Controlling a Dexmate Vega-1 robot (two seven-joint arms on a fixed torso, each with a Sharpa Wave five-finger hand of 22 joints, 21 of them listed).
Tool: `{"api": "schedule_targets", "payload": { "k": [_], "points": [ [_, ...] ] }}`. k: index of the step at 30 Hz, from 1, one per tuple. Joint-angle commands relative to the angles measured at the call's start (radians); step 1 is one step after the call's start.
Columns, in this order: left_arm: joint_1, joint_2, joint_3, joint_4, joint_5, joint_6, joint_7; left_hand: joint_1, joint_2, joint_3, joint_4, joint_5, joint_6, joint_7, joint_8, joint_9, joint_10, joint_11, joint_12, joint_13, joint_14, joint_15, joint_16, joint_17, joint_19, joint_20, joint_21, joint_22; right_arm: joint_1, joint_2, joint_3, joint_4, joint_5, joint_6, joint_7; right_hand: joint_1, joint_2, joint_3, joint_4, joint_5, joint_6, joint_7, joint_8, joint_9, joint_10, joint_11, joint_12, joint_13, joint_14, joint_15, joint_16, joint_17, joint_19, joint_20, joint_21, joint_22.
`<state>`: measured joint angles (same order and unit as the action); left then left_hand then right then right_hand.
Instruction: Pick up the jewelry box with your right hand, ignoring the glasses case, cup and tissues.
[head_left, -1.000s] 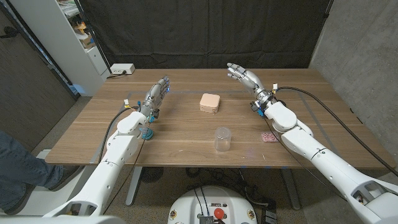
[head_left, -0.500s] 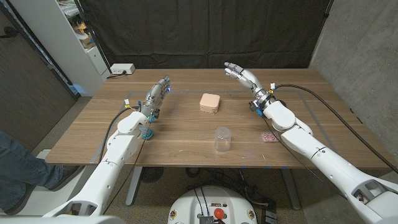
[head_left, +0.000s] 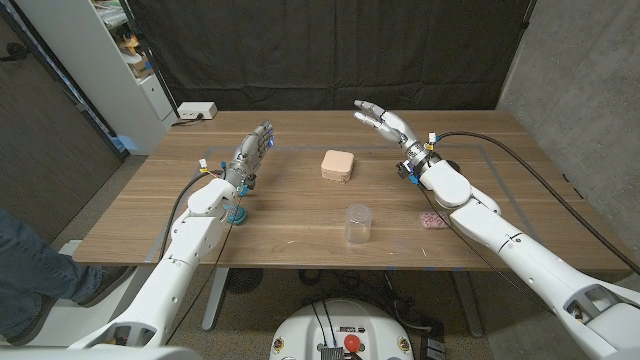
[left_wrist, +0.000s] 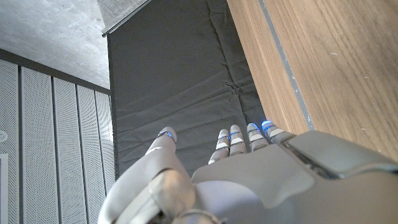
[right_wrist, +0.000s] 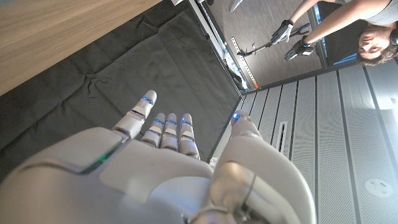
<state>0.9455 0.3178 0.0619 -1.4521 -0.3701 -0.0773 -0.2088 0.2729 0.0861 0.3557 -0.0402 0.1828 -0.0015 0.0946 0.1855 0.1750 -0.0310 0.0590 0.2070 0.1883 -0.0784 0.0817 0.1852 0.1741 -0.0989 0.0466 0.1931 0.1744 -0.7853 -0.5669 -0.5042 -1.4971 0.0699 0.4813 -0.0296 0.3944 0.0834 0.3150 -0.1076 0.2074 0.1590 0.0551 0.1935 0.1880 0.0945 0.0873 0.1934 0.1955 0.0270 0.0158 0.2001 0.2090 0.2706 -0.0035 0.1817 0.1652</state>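
A small pink jewelry box (head_left: 337, 165) with rounded corners sits closed on the wooden table (head_left: 300, 215), a little behind the middle. My right hand (head_left: 382, 121) hangs in the air behind and to the right of the box, fingers spread and holding nothing; the same hand (right_wrist: 168, 168) reaches toward the black curtain in the right wrist view. My left hand (head_left: 254, 152) stands on the table's left part, well apart from the box, fingers straight and empty, and it (left_wrist: 249, 180) is seen again from the left wrist.
A clear plastic cup (head_left: 357, 223) stands upright in front of the box. A small pink packet (head_left: 432, 219) lies on the table's right side under my right forearm. A white box (head_left: 196, 111) sits at the back left corner. A person's leg (head_left: 35, 270) is at the left edge.
My right hand has drifted left, toward the space behind the jewelry box. The left hand, the box and the cup have not moved.
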Motion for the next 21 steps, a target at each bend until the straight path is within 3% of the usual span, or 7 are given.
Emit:
{"api": "schedule_targets", "payload": {
  "k": [1, 9, 21],
  "points": [
    [0.01, 0.007, -0.006, -0.015, 0.001, 0.009, 0.004, 0.003, 0.008, 0.002, -0.006, -0.002, 0.005, 0.002, 0.002, 0.002, 0.004, 0.003, 0.001, 0.003, 0.003, 0.002, 0.002, 0.006, -0.004, 0.004, 0.004, 0.005, 0.014, -0.006, -0.015, -0.005, -0.077, -0.007, -0.019, 0.014, 0.003, 0.001, -0.006, 0.006, -0.005, -0.001, 0.002, 0.006, -0.001, -0.003, 0.006, 0.001, 0.003, 0.002, 0.003, 0.002, 0.009, 0.001, 0.008, 0.004],
    [0.01, 0.01, -0.004, -0.022, 0.003, 0.012, 0.004, 0.002, 0.008, 0.001, -0.007, -0.002, 0.005, 0.001, 0.001, 0.002, 0.004, 0.001, 0.001, 0.003, 0.002, 0.003, 0.001, 0.006, -0.006, 0.005, 0.004, 0.005, 0.02, -0.02, -0.023, -0.031, -0.118, -0.032, -0.021, 0.02, 0.002, 0.003, -0.012, 0.007, -0.008, -0.001, 0.001, 0.006, -0.004, -0.003, 0.005, 0.001, 0.001, 0.003, 0.002, 0.001, 0.005, 0.002, 0.007, 0.004],
    [0.009, 0.014, 0.003, -0.028, 0.006, 0.018, 0.004, 0.001, 0.009, 0.001, -0.008, -0.002, 0.005, 0.001, 0.001, 0.002, 0.003, 0.003, 0.0, 0.003, 0.0, 0.004, 0.001, 0.006, -0.007, 0.004, 0.004, 0.005, 0.027, -0.046, -0.037, -0.079, -0.205, -0.082, -0.032, 0.064, -0.02, 0.01, -0.045, 0.011, -0.026, -0.002, -0.001, 0.005, -0.018, -0.004, 0.001, 0.001, -0.009, 0.005, -0.004, -0.005, -0.007, 0.008, 0.003, 0.003]
  ]
}}
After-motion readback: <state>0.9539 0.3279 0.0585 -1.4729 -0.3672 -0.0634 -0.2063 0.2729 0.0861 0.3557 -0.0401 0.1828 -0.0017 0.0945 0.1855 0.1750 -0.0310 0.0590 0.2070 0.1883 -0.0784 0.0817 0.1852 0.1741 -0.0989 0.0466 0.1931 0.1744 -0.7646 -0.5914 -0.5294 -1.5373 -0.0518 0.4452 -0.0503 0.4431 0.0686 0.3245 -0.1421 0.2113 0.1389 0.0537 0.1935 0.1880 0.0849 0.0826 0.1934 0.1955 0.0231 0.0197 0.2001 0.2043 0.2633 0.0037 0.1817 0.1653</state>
